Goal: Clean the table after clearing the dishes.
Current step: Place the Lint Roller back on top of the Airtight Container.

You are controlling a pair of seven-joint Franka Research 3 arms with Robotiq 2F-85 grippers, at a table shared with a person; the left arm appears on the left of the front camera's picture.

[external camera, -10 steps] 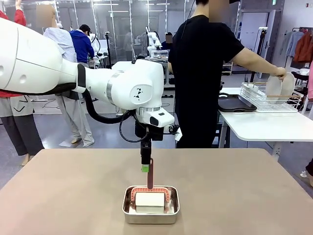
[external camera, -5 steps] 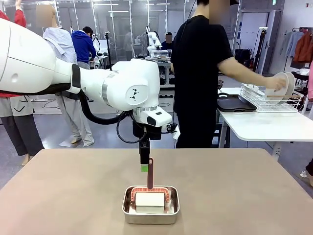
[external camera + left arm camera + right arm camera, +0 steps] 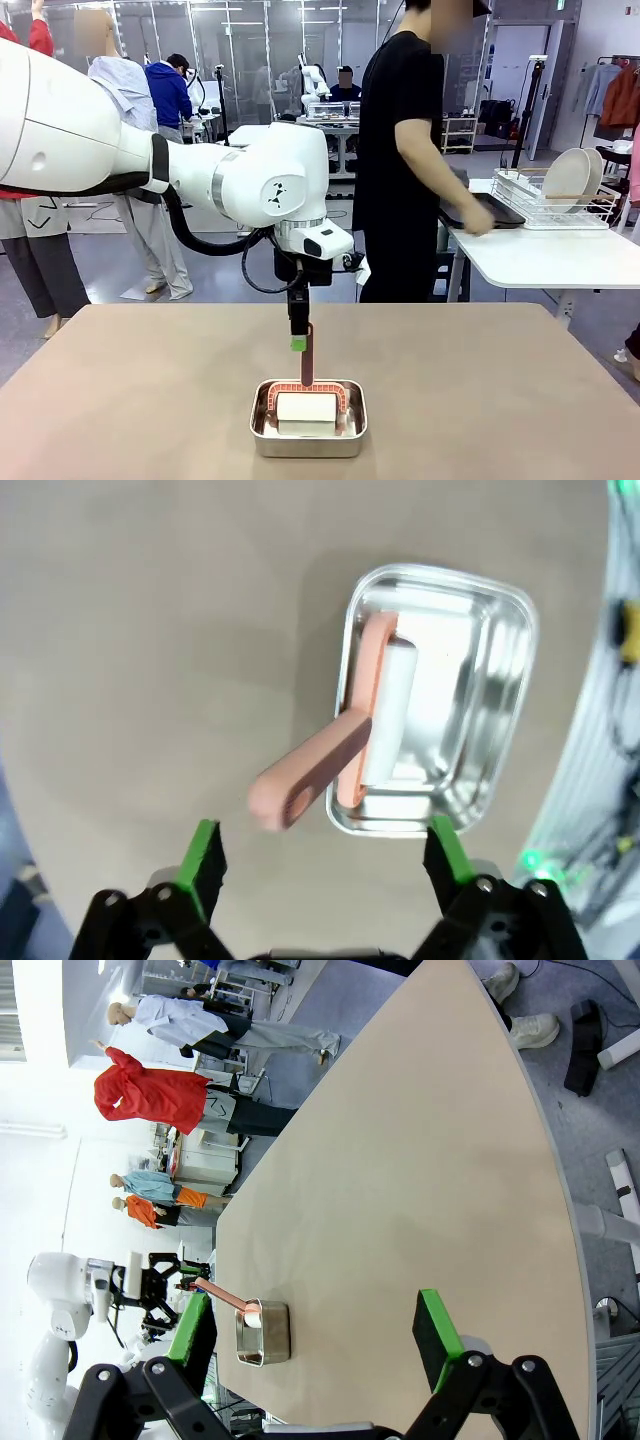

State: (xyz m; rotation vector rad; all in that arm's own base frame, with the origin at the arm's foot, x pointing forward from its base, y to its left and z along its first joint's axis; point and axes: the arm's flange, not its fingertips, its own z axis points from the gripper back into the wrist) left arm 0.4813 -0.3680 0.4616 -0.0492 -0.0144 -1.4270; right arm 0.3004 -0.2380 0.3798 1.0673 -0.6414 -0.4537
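The table (image 3: 500,390), matte beige, bears a steel pan (image 3: 308,432); both arms' fingers spread wide

I see the table (image 3: 480,380) stretching across the lower part, beige and bare apart from a small steel pan (image 3: 308,418) near its near edge, about midway along. A pink roller (image 3: 307,398) with a white drum sits in the pan, its handle standing up. My left gripper (image 3: 297,343) hangs just over that handle's top; it looks open, though from this side I can't quite make out the gap. Past the far edge, a person (image 3: 405,150) in black reaches a hand (image 3: 480,226) toward a dark tray (image 3: 490,213) on a white side table (image 3: 550,255), beside a wire rack (image 3: 555,205) holding white plates (image 3: 572,175).
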